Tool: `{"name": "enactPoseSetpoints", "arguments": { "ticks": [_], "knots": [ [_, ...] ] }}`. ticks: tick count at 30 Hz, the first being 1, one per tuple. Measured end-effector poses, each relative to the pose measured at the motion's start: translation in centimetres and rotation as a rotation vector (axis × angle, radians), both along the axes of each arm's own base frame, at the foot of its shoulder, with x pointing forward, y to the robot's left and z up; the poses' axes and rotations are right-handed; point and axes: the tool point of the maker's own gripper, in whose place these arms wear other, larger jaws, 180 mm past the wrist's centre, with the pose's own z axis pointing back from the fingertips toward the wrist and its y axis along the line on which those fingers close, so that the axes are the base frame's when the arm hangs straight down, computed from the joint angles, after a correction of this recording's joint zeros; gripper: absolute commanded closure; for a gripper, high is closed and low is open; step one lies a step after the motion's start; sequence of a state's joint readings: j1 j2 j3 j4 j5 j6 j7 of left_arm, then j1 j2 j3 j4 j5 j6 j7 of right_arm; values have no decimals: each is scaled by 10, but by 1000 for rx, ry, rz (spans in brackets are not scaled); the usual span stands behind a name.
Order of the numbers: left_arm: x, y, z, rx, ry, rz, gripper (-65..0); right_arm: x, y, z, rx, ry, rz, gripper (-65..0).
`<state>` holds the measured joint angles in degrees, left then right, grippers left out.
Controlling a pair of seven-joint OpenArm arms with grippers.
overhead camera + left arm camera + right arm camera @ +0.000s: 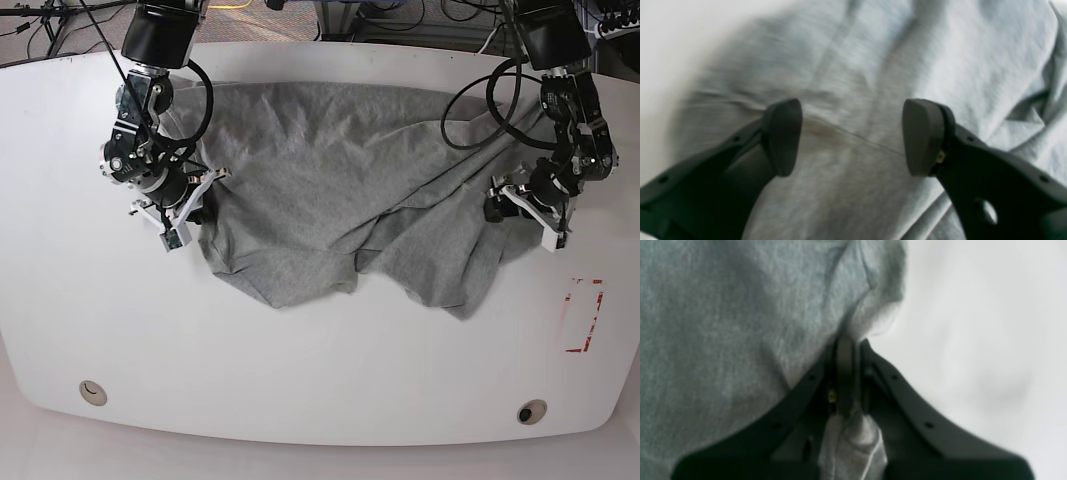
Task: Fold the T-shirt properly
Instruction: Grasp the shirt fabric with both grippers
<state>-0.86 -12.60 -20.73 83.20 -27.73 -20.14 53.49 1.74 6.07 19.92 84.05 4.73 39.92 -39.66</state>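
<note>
Lying crumpled across the white table (320,400), the T-shirt (340,190) is pinched at one edge by the right gripper (846,350); the left gripper (851,136) hovers spread wide over the opposite side, holding nothing. One-sided pulling may drag or bunch the cloth. No lettering is legible.
</note>
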Motion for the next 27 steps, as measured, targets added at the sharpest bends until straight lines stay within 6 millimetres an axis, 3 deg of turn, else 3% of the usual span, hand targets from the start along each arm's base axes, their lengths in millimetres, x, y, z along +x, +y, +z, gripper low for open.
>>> {"name": "enactPoseSetpoints", "arguments": {
  "ticks": [7, 22, 25, 27],
  "knots": [
    [-4, 5, -9, -7, 23, 14, -440, 0, 1, 0, 4, 1, 0, 0],
    [-6, 15, -7, 22, 31, 10, -439, -2, -1, -2, 1, 6, -4, 0],
    [-7, 18, -7, 30, 34, 14, -394, -2, -1, -2, 2, 6, -4, 0],
    [-7, 17, -7, 29, 34, 13, -317, -2, -1, -2, 2, 6, -4, 0]
  ]
}}
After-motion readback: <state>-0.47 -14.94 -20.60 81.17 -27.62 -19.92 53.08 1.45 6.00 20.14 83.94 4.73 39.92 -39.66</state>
